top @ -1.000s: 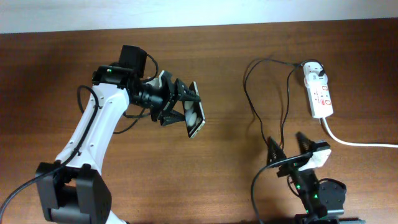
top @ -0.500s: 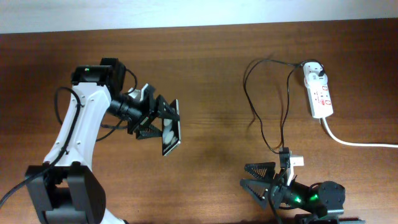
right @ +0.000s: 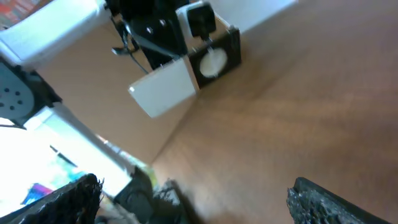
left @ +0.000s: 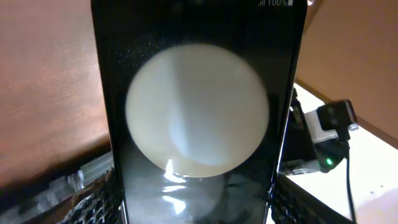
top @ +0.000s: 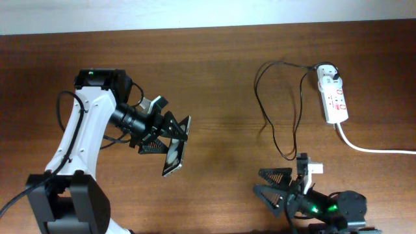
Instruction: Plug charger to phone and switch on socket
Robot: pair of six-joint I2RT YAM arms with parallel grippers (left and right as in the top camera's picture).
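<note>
My left gripper (top: 170,136) is shut on the phone (top: 174,155), a black slab with white circles, and holds it on edge above the table left of centre. In the left wrist view the phone (left: 198,112) fills the frame between the fingers (left: 196,208). The charger's thin black cable (top: 265,117) loops across the right side of the table. Its tip (top: 288,157) lies loose, and its white plug (top: 328,73) sits in the socket (top: 335,101) at the far right. My right gripper (top: 259,182) is open and empty, raised above the table near the front edge and pointing left, just below the cable tip. The right wrist view shows its spread fingers (right: 205,199) and the phone (right: 214,59) far off.
The socket's thick white cord (top: 377,148) runs off the right edge. The left arm's own black cables (top: 120,133) hang by its wrist. Bare wooden table (top: 221,156) lies between the two grippers.
My left gripper carried the phone left and down and turned it more on edge. My right gripper swung from pointing away, beside the cable end, to hanging above the table and pointing left.
</note>
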